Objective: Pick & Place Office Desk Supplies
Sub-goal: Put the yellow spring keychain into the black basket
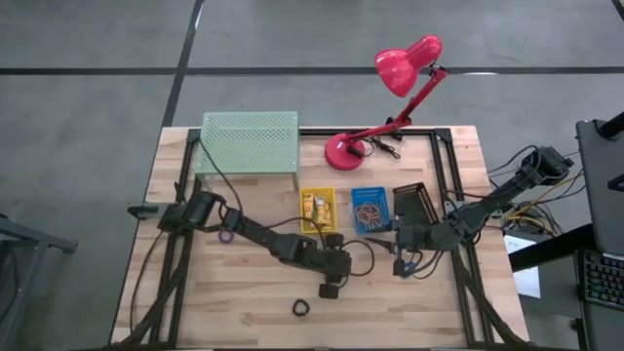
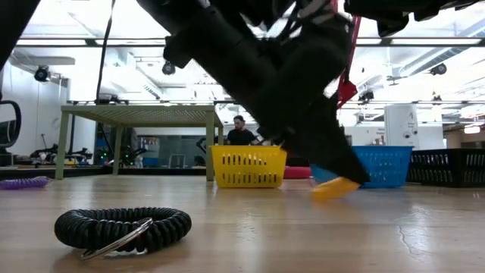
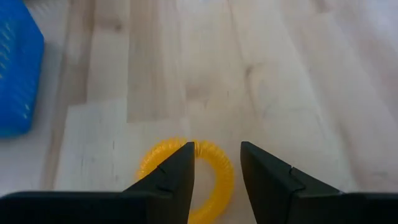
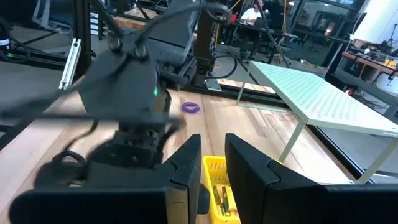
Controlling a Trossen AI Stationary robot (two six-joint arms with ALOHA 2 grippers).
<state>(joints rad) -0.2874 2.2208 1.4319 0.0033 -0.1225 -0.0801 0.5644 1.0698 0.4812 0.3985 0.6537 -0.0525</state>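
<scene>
Left pincer (image 3: 215, 180) down on the table (image 1: 244, 312) near centre, fingers parted around a yellow coil ring (image 3: 214, 168). Right pincer (image 1: 403, 265) at 1 o'clock from it, narrowly parted, empty. Black coil ring (image 1: 300, 308) at 7 o'clock, purple one (image 1: 227, 235) at 10, three small baskets at 12.

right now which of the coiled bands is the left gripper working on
The yellow coil: it sits between the left gripper fingers. The black coil lies apart near the front edge, and the purple one lies back by the left arm's base.
</scene>
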